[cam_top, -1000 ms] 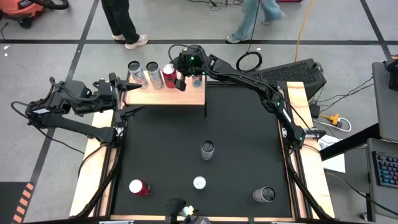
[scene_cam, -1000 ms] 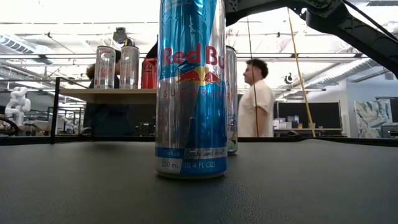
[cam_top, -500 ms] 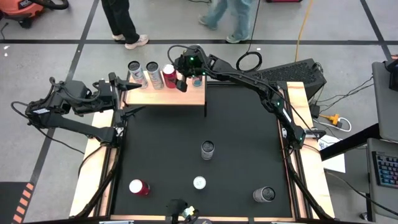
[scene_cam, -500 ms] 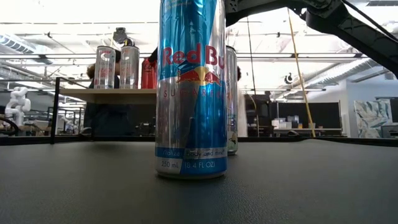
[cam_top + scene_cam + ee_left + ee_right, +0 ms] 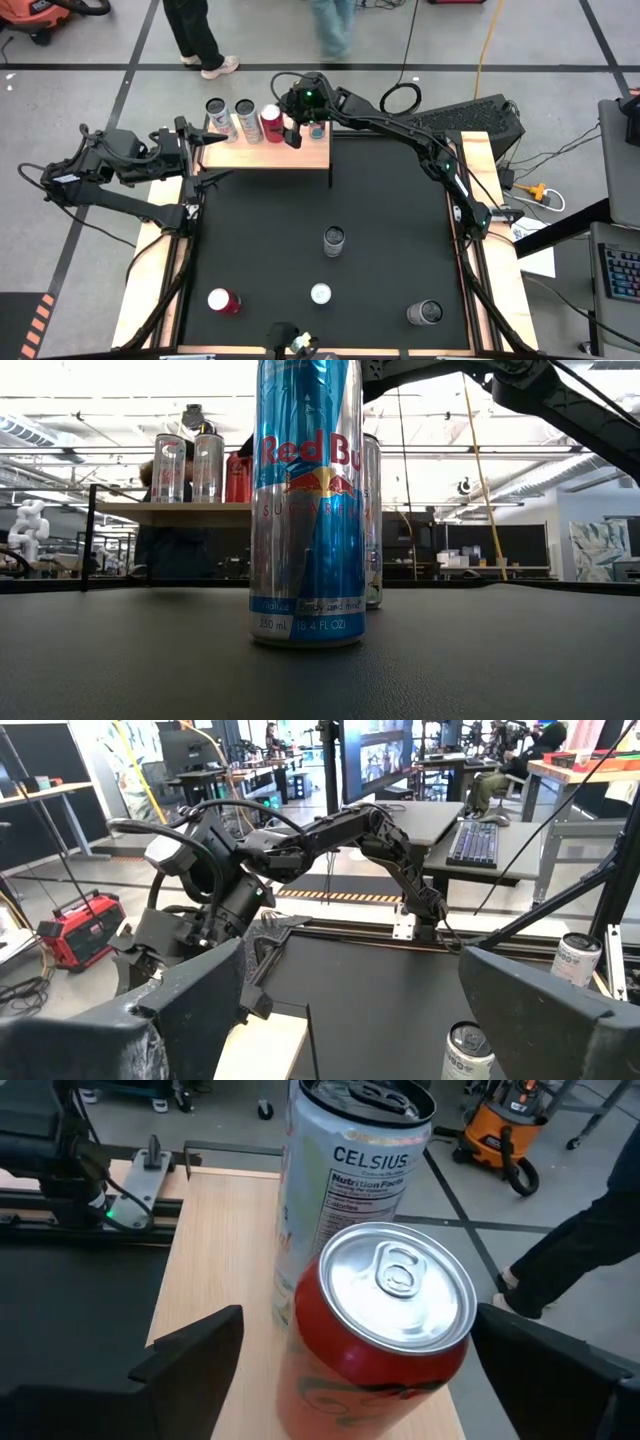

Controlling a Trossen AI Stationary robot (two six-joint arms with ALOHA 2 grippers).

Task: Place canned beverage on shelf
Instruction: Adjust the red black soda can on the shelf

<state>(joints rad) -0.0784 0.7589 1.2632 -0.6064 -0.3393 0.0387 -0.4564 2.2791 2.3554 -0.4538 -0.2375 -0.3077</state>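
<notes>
**Right arm at the shelf, red can between parted fingers**

Nothing on my table has shifted since a second ago; only the person walking past the far edge has moved on and no longer shows in the low view.

High view: I have the right gripper (image 5: 291, 131) over the shelf (image 5: 310, 152) at the far side of the table (image 5: 390, 240). A red can (image 5: 271, 122) stands on the shelf just beside that gripper, with two silver cans (image 5: 245, 119) next to it in a row. Left gripper (image 5: 197, 141) waits at the shelf's left end. Four more cans stand on the black mat: one mid-table (image 5: 333, 240), a red one near-left (image 5: 222, 300), a light-topped one (image 5: 320, 294) and a grey one near-right (image 5: 424, 313).

Low view: a Red Bull can (image 5: 306, 500) fills the front; the shelf (image 5: 170, 513) behind carries the silver cans (image 5: 168, 466) and the red can (image 5: 239, 477).

Left wrist view: my left fingers (image 5: 190, 995) stand wide apart, nothing between them; the right arm (image 5: 300, 835) shows beyond.

Right wrist view: the fingers (image 5: 200, 1342) are apart on either side of the red can (image 5: 385, 1330), which stands upright on the shelf (image 5: 215, 1270), not gripped. A Celsius can (image 5: 350, 1170) stands just behind it.
</notes>
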